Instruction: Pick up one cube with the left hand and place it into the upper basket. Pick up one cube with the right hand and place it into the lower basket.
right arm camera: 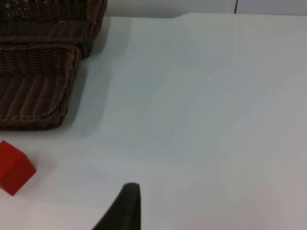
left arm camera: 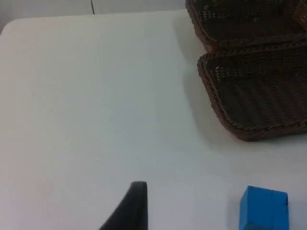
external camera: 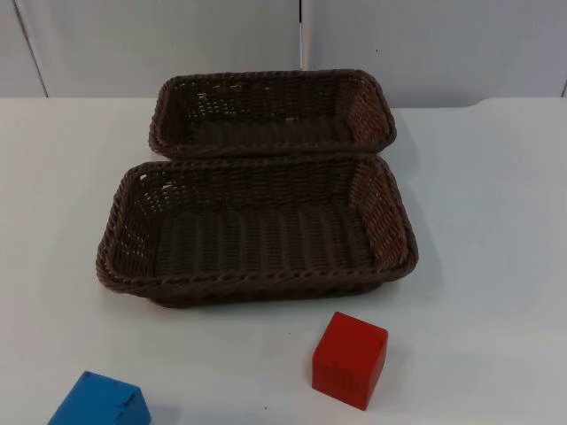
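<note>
Upper basket [external camera: 376,119], lower basket [external camera: 394,226]: nothing inside.

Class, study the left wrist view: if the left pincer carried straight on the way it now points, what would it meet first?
Probably bare table: the left pincer's fingertip points across open white surface. The blue cube and both baskets lie off to one side, though depth is hard to judge.

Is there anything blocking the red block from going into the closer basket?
Nothing visible does. The red cube sits on bare white table just in front of the lower basket, apart from its rim, and that basket is empty. The blue cube lies off to the side.
</note>
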`<state>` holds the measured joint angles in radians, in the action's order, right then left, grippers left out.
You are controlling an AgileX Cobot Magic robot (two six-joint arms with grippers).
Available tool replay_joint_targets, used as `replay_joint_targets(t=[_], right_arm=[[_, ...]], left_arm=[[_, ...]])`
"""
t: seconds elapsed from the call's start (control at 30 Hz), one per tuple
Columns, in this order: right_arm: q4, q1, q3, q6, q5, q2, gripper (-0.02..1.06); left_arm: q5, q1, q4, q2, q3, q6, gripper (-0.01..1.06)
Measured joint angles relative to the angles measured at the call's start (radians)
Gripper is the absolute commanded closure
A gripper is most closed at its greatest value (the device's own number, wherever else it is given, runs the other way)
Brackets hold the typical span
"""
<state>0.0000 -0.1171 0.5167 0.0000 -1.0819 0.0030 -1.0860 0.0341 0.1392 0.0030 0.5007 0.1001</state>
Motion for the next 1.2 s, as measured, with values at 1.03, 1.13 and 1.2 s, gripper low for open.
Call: replay_joint_targets(t=[1.03,1.13,1.2], right_arm=[[0.0,0.0,0.0,0.0,0.0,0.0,-0.01],[0.0,0.0,0.0,0.0,0.0,0.0,-0.01],[0.0,0.0,0.0,0.0,0.0,0.0,-0.01]], left_arm=[[0.019,0.0,0.002,0.122,0.058,-0.022,0.0],[0.019,0.0,0.002,0.134,0.058,-0.022,0.0],[0.019,0.0,0.002,0.134,0.058,-0.022,0.0]])
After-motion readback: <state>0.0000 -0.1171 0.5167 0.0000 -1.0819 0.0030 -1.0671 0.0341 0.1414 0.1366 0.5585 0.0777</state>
